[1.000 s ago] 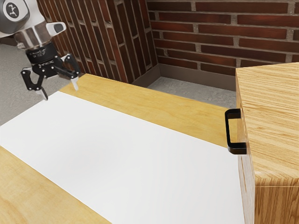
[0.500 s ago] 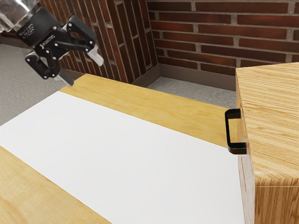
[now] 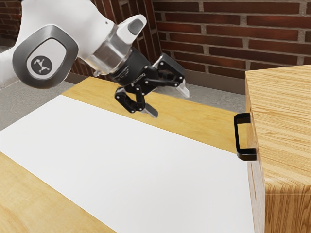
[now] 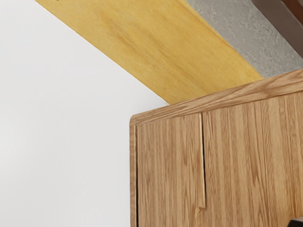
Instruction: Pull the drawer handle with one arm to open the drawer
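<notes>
Franka arm [image 3: 46, 60] enters on the exterior view's left, well apart from the drawer handle [image 3: 244, 137], wrist bent so the hand points across toward it. Jaws spread wide with nothing between them, hanging above the table [image 3: 194, 114], with a broad stretch of bare wood between them and the handle. I judge they are spread so they can take the bar from two sides on arrival. White sheet [image 3: 121, 165] covers most of the tabletop and reaches nearly to the handle's foot. The handle is a black U-shaped bar, standing upright, fixed to the face of the wooden cabinet [image 3: 284, 121] that looks toward the arm; untouched. Drawer front looks flush with the cabinet body around the handle, so the drawer reads as closed and the pull is not yet begun. Wrist view looks onto the cabinet [image 4: 227, 161], where a thin seam [image 4: 203, 161] in the face is likely the drawer's edge. Table [image 4: 156, 52] and sheet [image 4: 57, 123] lie beside it. Step in hand, by my reading: approach. Next, the jaws need to straddle the upright bar, then pull straight away from the cabinet face; a skewed grip could slip off.
</notes>
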Motion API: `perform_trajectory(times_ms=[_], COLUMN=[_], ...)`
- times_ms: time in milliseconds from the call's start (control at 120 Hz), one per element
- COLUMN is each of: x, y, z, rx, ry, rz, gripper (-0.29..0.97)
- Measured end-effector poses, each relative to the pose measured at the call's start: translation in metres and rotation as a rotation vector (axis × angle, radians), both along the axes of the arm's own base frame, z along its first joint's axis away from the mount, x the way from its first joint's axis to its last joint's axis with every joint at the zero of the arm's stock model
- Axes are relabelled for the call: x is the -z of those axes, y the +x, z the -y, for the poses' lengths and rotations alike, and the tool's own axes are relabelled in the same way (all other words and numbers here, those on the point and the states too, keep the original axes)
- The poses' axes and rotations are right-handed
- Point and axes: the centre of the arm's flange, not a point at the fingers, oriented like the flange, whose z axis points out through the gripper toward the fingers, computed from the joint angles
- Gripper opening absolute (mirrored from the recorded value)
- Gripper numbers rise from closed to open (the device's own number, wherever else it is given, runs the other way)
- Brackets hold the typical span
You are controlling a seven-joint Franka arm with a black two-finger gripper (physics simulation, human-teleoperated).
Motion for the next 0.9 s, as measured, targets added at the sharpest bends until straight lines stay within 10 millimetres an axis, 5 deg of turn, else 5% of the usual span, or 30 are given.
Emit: perform_trajectory(times_ms=[342,900], x=[0.009,0.023], y=[0.007,-0.024], z=[0.043,0.084], rx=[-0.138,-0.191], ry=[-0.100,-0.178], rz=[-0.027,-0.111], gripper=[0.68,0.67])
